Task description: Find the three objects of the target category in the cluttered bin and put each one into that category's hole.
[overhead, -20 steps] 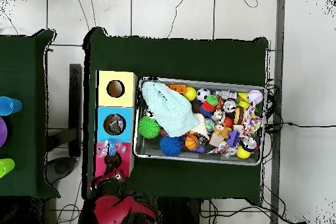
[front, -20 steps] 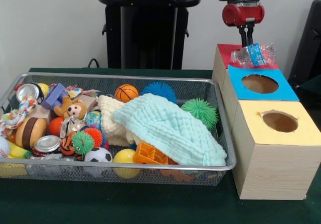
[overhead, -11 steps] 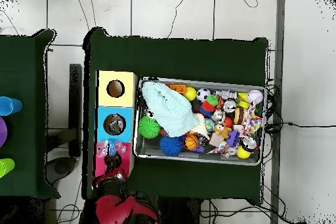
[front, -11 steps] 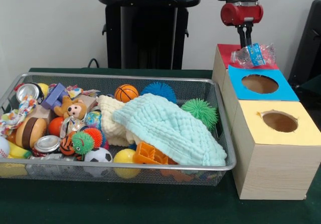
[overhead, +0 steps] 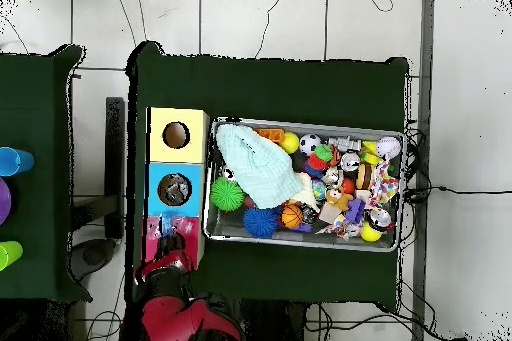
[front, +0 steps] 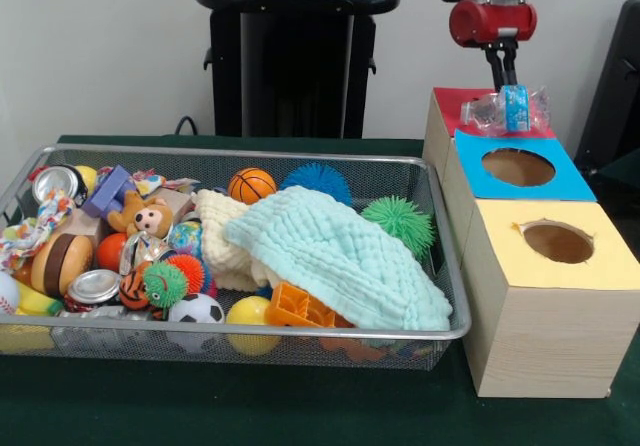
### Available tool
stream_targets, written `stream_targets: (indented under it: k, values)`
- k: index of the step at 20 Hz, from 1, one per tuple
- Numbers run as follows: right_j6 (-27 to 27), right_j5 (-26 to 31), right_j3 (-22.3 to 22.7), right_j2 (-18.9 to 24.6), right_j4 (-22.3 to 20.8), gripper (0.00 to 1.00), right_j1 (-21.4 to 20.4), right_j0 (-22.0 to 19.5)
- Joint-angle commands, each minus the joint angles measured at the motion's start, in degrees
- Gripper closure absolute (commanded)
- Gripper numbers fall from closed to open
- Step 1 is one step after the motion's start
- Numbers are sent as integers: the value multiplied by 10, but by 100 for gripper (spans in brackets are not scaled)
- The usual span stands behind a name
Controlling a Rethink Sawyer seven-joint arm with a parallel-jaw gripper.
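A crushed clear plastic bottle [front: 507,109] with a blue label lies across the top of the red box [front: 450,100], over where its hole is. My gripper [front: 507,86] comes down from above with its two thin fingers close together, touching the bottle near the label. In the overhead view the bottle [overhead: 176,225] sits on the red box [overhead: 158,242] with the arm just below it. The wire bin [front: 300,154] holds crushed cans [front: 93,286] among toys; a mint cloth [front: 330,251] hides part of the contents.
The blue box [front: 562,180] and the yellow box [front: 530,296], each with a round hole, stand in a row in front of the red one, right of the bin. Balls, a plush monkey [front: 147,216] and spiky balls fill the bin.
My gripper has shifted slightly to the right, but the bottle has stayed in place, with only its label turned. The bin's contents are unchanged.
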Motion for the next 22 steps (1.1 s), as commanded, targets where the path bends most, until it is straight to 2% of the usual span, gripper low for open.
stream_targets:
  k: [1, 22]
  values:
    - [60, -68, -65, 3, 33, 100, 36, -4]
    - [54, -63, -75, -2, 38, 100, 38, -4]
